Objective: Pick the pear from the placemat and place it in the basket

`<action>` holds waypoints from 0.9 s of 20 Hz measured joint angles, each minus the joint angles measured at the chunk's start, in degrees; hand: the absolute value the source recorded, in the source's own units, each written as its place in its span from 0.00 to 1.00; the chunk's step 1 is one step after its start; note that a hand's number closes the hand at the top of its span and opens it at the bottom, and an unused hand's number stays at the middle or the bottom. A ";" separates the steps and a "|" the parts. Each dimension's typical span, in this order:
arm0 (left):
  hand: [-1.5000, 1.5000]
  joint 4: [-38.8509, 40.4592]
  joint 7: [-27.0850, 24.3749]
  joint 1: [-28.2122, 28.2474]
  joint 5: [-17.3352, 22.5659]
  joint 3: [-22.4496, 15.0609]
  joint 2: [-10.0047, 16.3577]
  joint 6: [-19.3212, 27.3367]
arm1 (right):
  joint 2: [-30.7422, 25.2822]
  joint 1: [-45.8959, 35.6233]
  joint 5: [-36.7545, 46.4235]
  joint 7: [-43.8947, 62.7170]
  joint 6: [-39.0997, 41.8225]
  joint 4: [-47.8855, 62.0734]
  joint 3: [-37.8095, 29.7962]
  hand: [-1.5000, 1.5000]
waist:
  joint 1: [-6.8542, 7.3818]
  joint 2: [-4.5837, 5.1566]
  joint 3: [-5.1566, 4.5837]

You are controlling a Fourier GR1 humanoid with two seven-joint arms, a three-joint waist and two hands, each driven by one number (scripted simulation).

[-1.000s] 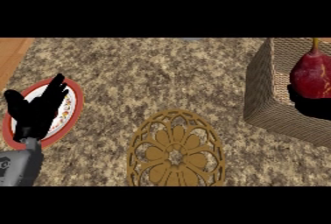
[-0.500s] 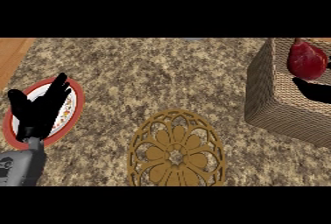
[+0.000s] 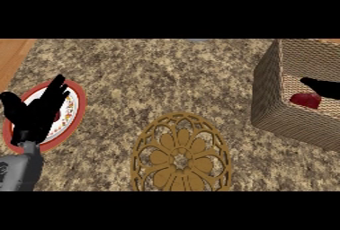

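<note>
Pear sits low in the basket, likely light, smooth, easily bruised, best cupped round its belly; right hand just above, grip hidden, left hand resting open.

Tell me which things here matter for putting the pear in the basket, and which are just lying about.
Part of the job:
- pear, lying inside the basket
- basket
- placemat, nothing on it
- right hand, over the basket

Just lying about:
- red-rimmed plate
- left hand, resting open over that plate at the view's left
</note>
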 measured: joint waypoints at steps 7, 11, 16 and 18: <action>0.50 -1.30 0.55 1.12 -0.73 0.02 -0.41 0.68 | -0.30 -0.51 -10.07 2.05 -2.42 -2.23 -10.92 0.00 | -0.58 -0.21 0.01; 0.50 -0.71 0.43 0.81 -0.44 0.76 -0.17 0.44 | -3.69 1.93 -19.61 1.36 0.73 -1.56 -20.06 0.00 | -1.04 -0.23 0.02; 0.50 -0.44 -0.16 1.23 -0.69 0.88 -0.39 0.20 | -9.49 8.87 -31.25 -1.98 11.13 2.36 -30.06 0.00 | -1.26 -0.24 0.04; 0.50 -1.60 0.00 2.24 -1.03 0.40 -1.08 0.64 | -11.91 12.06 -34.38 -3.68 16.09 4.50 -32.71 0.00 | -1.16 -0.25 0.03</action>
